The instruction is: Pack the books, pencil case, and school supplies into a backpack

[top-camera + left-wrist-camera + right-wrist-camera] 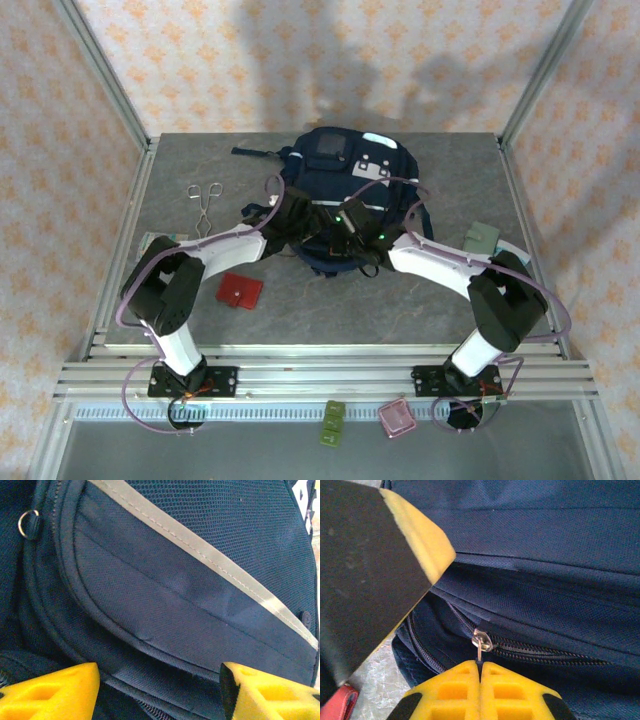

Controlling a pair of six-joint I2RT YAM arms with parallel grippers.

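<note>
My 2 arms both reach in to the near side of the backpack (345, 175), which lies mid-table (320, 310), toward the far edge. My right gripper (480, 667) is closed tight, its 2 yellow fingertips pinching the metal zipper pull (483, 641) of a zip running along the bag's lower seam. My left gripper (160, 692) stands wide and holds nothing, its fingers (50, 692) apart over the navy front pocket with the pale stripe (210, 560). The red square item (240, 290) lies flat on the table near my left arm, apart from the bag. A ring-handled metal tool (205, 205) lies left of the backpack.
</note>
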